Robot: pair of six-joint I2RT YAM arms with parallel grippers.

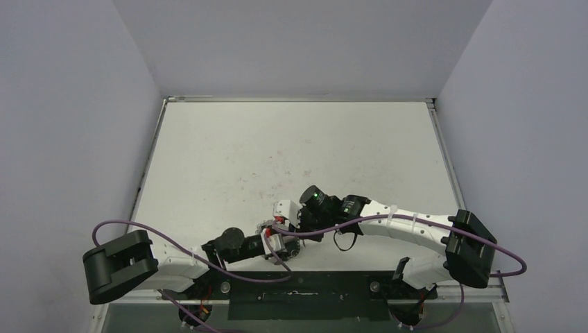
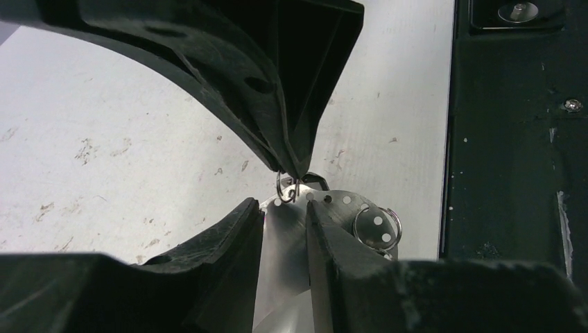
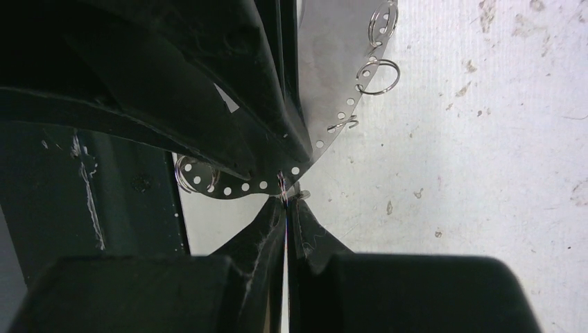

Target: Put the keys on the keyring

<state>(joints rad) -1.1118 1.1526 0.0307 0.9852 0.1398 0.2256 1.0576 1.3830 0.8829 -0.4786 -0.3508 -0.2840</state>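
Note:
The keyring [image 2: 347, 202] is a flat silvery oval with a row of holes along its rim and several tiny silver rings [image 2: 378, 225] on it. My left gripper [image 2: 286, 222] is closing on its face above the table. It also shows in the right wrist view [image 3: 326, 83]. My right gripper [image 3: 286, 198] is shut at the keyring's rim, its fingertips [image 2: 295, 170] pinching a tiny silver loop [image 2: 284, 189]. The keys' black oblong loop [image 2: 315, 179] sticks out beside those tips; the silver key is mostly hidden. In the top view both grippers [image 1: 281, 232] meet near the front edge.
The white, scuffed table [image 1: 291, 152] stretches away behind the grippers. A black base strip [image 2: 513, 139] runs along the near edge, close to the keyring. Purple cables [image 1: 173, 243] loop over both arms. Grey walls enclose the table on three sides.

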